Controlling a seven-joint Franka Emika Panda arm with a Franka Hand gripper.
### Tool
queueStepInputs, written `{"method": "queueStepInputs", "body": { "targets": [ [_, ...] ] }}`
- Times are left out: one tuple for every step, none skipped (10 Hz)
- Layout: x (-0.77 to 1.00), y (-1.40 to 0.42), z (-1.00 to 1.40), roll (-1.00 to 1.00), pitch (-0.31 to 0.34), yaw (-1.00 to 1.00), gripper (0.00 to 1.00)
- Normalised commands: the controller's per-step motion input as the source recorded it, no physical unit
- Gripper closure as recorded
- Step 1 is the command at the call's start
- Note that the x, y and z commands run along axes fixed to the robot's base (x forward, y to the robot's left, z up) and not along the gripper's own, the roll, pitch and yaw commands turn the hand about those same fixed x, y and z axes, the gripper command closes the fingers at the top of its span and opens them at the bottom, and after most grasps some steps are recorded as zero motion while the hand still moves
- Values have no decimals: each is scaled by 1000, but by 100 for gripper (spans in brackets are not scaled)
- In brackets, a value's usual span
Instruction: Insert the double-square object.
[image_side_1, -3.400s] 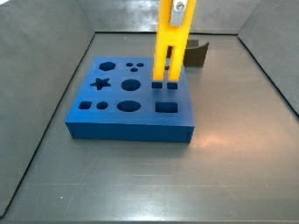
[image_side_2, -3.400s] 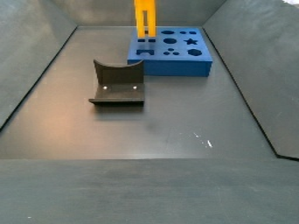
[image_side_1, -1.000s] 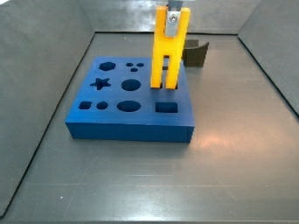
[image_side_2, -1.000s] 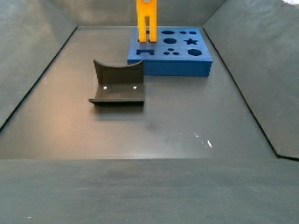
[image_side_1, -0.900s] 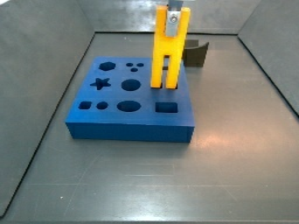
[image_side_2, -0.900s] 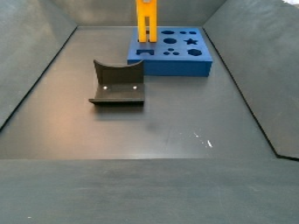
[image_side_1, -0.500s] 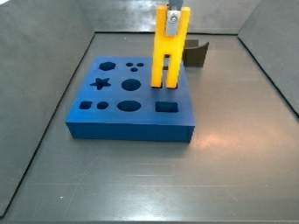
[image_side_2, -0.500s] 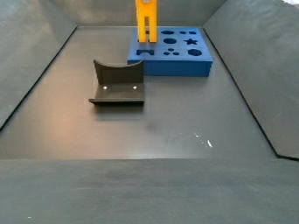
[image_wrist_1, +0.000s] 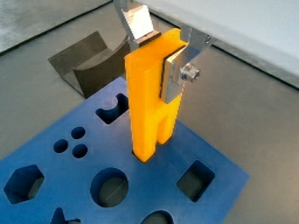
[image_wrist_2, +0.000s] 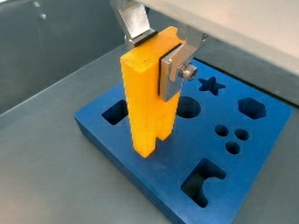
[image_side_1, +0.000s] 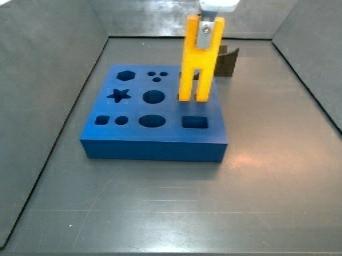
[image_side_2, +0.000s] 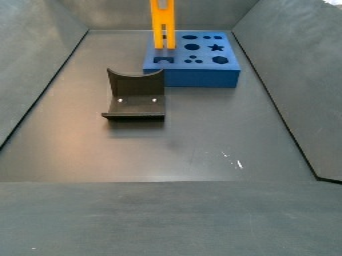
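Note:
The double-square object (image_side_1: 199, 62) is a tall yellow bar with two legs, standing a little tilted in a side view. My gripper (image_side_1: 203, 26) is shut on its top. In both wrist views the silver fingers (image_wrist_1: 177, 72) (image_wrist_2: 176, 59) clamp the bar (image_wrist_1: 149, 101) (image_wrist_2: 145, 96) from two sides, and the gripper (image_wrist_1: 158, 48) (image_wrist_2: 156, 44) sits right over it. The legs' lower ends meet the top of the blue block with shaped holes (image_side_1: 150, 128) (image_side_2: 201, 66) (image_wrist_1: 70, 179) (image_wrist_2: 239, 171) near its edge; how deep they sit is hidden.
The dark fixture (image_side_2: 134, 96) (image_side_1: 231, 60) (image_wrist_1: 84, 61) stands on the grey floor beside the blue block. Grey walls (image_side_1: 54, 110) slope up around the floor. The block has star, round, square and other holes (image_wrist_2: 211, 86).
The bar's top and my gripper have moved down a little. The blue block has nudged a few pixels with it.

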Motion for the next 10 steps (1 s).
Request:
{"method": "queueStepInputs", "body": {
  "targets": [
    [0,0,-494,76,-57,-17,100],
    [0,0,-800,214,-56,-117,100],
    [-63,0,-791,264,0,-234,100],
    [-26,0,-754,271,0,-260,100],
    [0,-74,-794,271,0,-274,100],
    [0,-71,-823,237,0,-263,100],
    [0,-37,-877,186,-11,-251,100],
    [0,-46,-943,144,-49,-229,100],
    [-37,0,-689,87,-80,-60,100],
    [0,0,0,0,0,0,100]
  ]
}}
